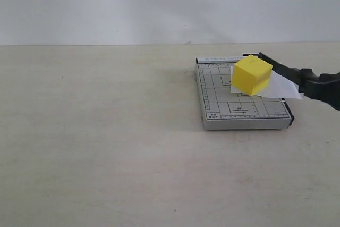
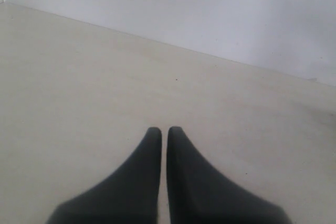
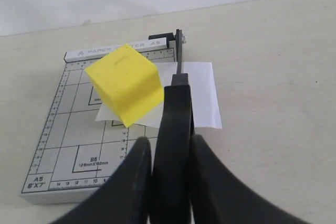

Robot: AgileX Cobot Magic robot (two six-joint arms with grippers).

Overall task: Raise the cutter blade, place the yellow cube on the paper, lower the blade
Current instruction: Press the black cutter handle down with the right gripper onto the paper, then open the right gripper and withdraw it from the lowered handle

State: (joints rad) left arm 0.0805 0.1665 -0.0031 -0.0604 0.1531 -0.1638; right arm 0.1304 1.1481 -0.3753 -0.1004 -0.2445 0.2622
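**A:** What does the right end effector (image 3: 170,145) have?

**B:** It is clamped narrow on the thick black handle of the blade (image 3: 177,103). The left end effector (image 2: 164,132) has its fingers almost together with nothing between them, over bare surface (image 2: 79,77).

**A:** And the cube?

**B:** Just past the handle, the yellow cube (image 3: 126,85) sits on the paper (image 3: 202,95). It is beside the blade but not touching it. The paper lies on the grey board (image 3: 63,129) and sticks out past the cutting edge.

**A:** So what's left?

**B:** I'd say raising and placing are done. The blade slants up from its hinge (image 3: 179,38), so only lowering is left.

**A:** Any room for that?

**B:** It's tight on one side, since the cube's nearest corner stands close to the blade's line. I can't tell whether the blade will clear it. On the other side the surface is open, and it's also open beyond the board as far as the wall (image 1: 159,3).
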